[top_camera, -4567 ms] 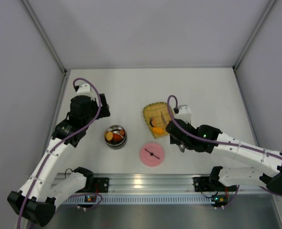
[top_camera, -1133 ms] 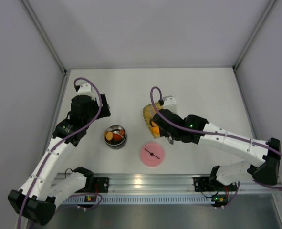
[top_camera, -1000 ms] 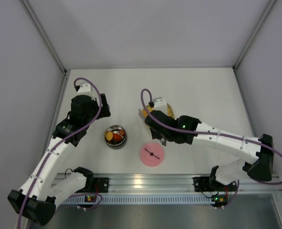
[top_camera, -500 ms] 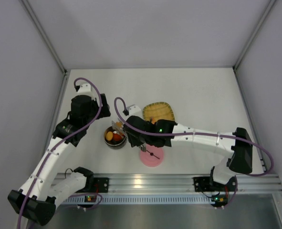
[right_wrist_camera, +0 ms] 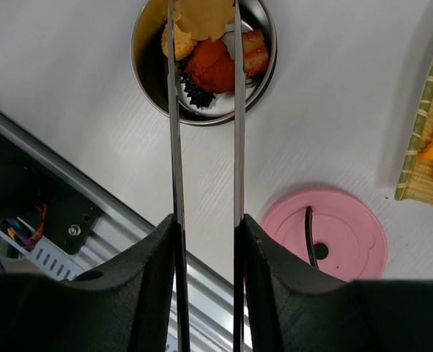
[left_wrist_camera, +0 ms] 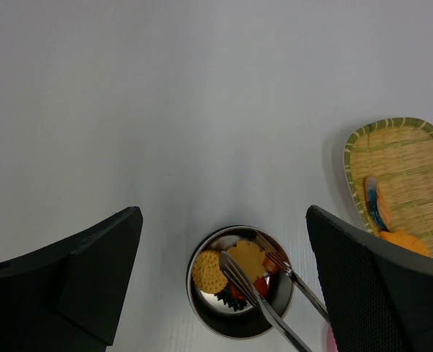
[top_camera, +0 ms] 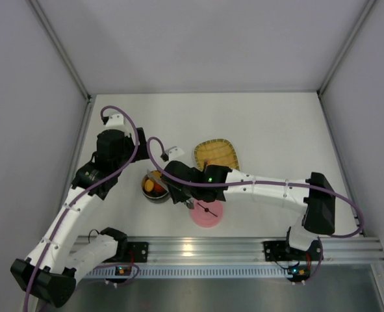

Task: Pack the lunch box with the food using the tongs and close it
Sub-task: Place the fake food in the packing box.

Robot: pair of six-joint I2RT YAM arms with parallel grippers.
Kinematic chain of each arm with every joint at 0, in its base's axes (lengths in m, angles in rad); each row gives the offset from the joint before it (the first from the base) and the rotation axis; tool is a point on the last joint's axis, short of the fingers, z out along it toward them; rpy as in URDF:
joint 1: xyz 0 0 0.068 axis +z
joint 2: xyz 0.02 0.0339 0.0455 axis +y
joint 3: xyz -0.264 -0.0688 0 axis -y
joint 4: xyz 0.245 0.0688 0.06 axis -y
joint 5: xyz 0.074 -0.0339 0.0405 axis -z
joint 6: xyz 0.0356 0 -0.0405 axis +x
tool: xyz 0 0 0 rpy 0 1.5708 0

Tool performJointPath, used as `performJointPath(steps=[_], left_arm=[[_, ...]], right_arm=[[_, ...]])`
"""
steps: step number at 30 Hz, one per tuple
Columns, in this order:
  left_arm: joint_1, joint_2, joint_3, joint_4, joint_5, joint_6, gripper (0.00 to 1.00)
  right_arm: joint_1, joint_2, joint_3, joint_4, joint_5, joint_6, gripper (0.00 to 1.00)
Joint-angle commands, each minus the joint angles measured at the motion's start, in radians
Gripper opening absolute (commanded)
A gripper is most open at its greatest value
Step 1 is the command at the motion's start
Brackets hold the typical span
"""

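Observation:
The lunch box (top_camera: 156, 197), a small steel bowl, holds several food pieces: a round biscuit (left_wrist_camera: 209, 271), red bits (right_wrist_camera: 215, 62) and a dark piece. My right gripper (right_wrist_camera: 205, 220) is shut on the tongs (right_wrist_camera: 174, 147), whose two arms reach over the bowl (right_wrist_camera: 146, 81). A flat yellow food piece (left_wrist_camera: 247, 258) lies between the tong tips (left_wrist_camera: 234, 265); whether they pinch it I cannot tell. The pink lid (top_camera: 206, 213) lies on the table right of the bowl. My left gripper (left_wrist_camera: 223, 213) hangs open and empty above the bowl's far side.
The yellow woven tray (top_camera: 216, 154) sits behind and right of the bowl, with an orange piece (left_wrist_camera: 403, 240) and a blue-striped piece (left_wrist_camera: 375, 203) on it. The metal rail (top_camera: 198, 250) runs along the near table edge. The right arm (top_camera: 263, 185) stretches over the lid.
My right arm has swung left from the yellow tray to the steel bowl, carrying the tongs with it. The left arm has stayed still.

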Motion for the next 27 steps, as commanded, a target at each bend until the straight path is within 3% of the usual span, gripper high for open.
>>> performJointPath(steps=[1, 27], left_arm=[[0.005, -0.007, 0.001, 0.012, -0.003, 0.001, 0.98], [0.005, -0.007, -0.001, 0.012, -0.005, 0.000, 0.98]], right_arm=[[0.018, -0.003, 0.060, 0.062, 0.000, -0.008, 0.36], [0.022, -0.035, 0.042, 0.038, 0.033, -0.005, 0.43]])
